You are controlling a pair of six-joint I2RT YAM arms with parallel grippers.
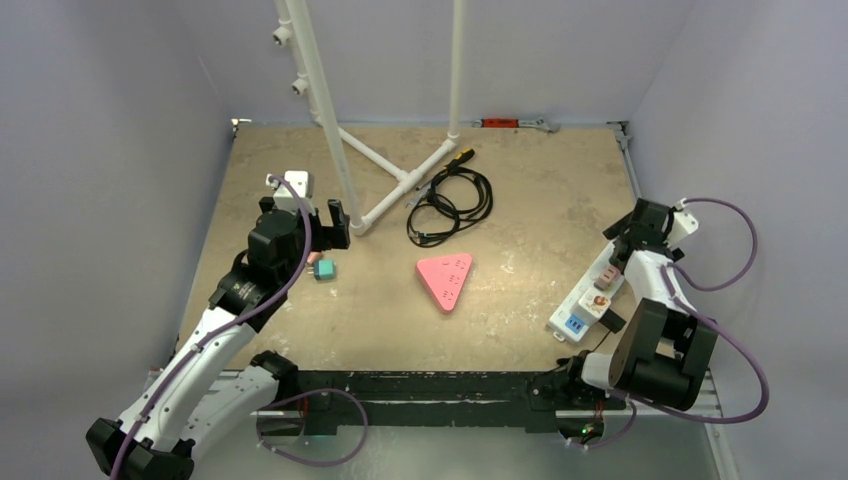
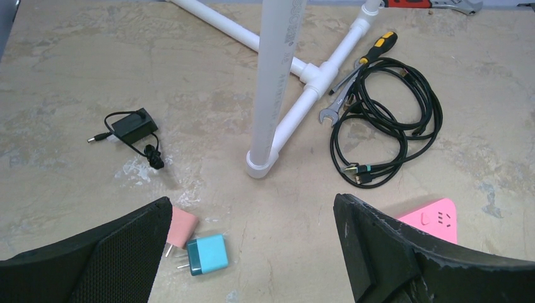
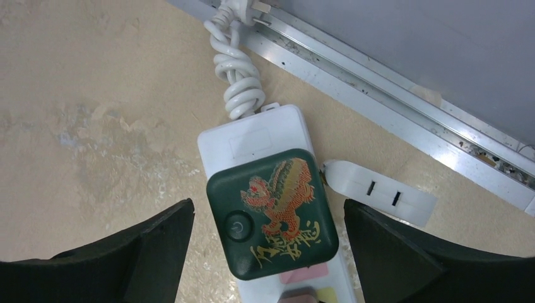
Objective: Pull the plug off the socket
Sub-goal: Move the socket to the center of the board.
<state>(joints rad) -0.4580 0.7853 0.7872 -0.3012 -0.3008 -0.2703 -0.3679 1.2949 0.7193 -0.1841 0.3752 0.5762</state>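
Far left, our left gripper [image 2: 252, 211] hangs released near a teal plastic adapter [image 2: 208, 254]. Rightward, our right gripper [image 3: 268, 214] gapes empty astride the dark green square plug [image 3: 277, 189] seated on the white plastic power strip [image 3: 249, 136]; we should clamp its 2 sides, then lift straight.

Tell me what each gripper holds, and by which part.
Nothing. The right gripper sits open astride the green plug, not gripping it; the left gripper is open.

arms [image 1: 215, 345]: white links, black joints | cables [image 1: 755, 243]: purple | hand pads [image 2: 120, 259]: black
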